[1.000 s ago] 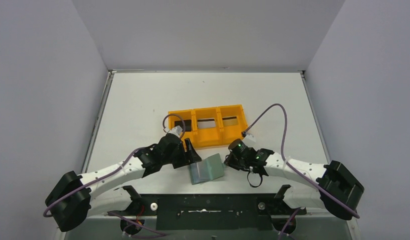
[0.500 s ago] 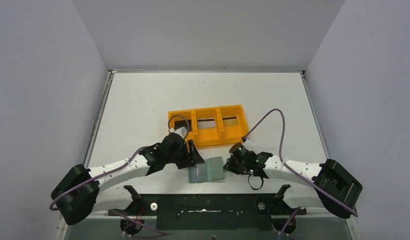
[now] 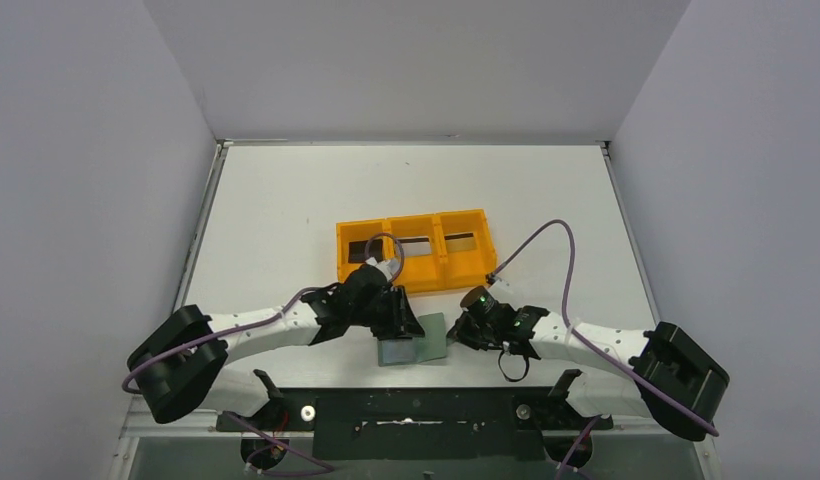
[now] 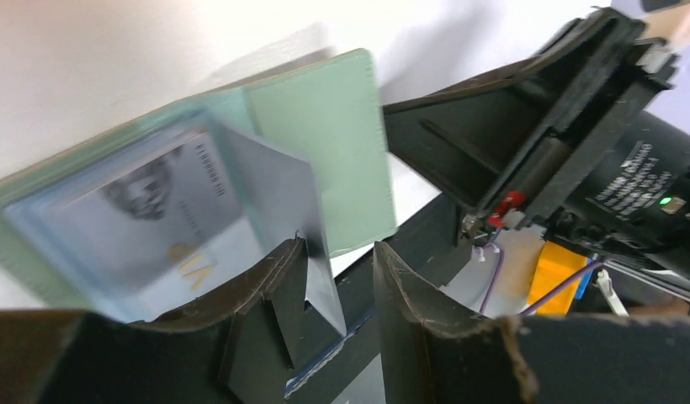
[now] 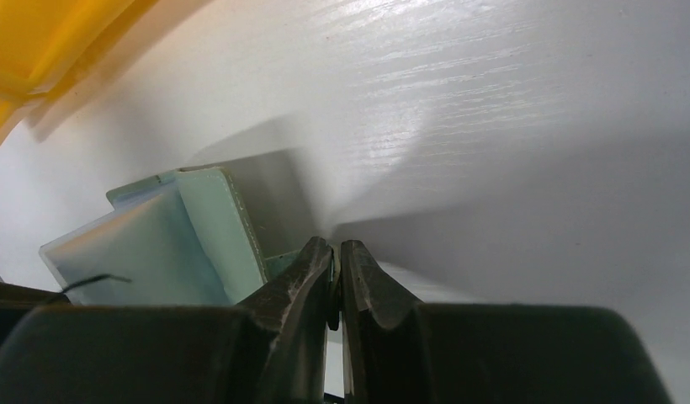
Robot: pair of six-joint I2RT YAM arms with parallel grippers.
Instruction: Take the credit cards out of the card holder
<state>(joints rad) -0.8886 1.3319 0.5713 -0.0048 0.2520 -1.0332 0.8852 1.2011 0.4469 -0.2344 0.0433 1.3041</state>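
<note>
The card holder lies open on the table near the front edge, pale green-blue inside. A clear plastic sleeve page sticks up from its spine. The sleeve page's lower corner sits between the fingers of my left gripper, against the left finger, with a gap to the right one. A printed card lies flat in the pocket. My right gripper is shut on the holder's small tab at its right edge. From above, the left gripper and right gripper flank the holder.
An orange three-compartment tray stands just behind the holder; small dark, pale and tan rectangles show in its compartments. Grey walls enclose the table on three sides. The black base rail runs along the near edge.
My left arm has swung right and down onto the holder's left side, and its jaws have narrowed around the sleeve page's corner. The holder now lies flatter. The right gripper has kept its pinch.
</note>
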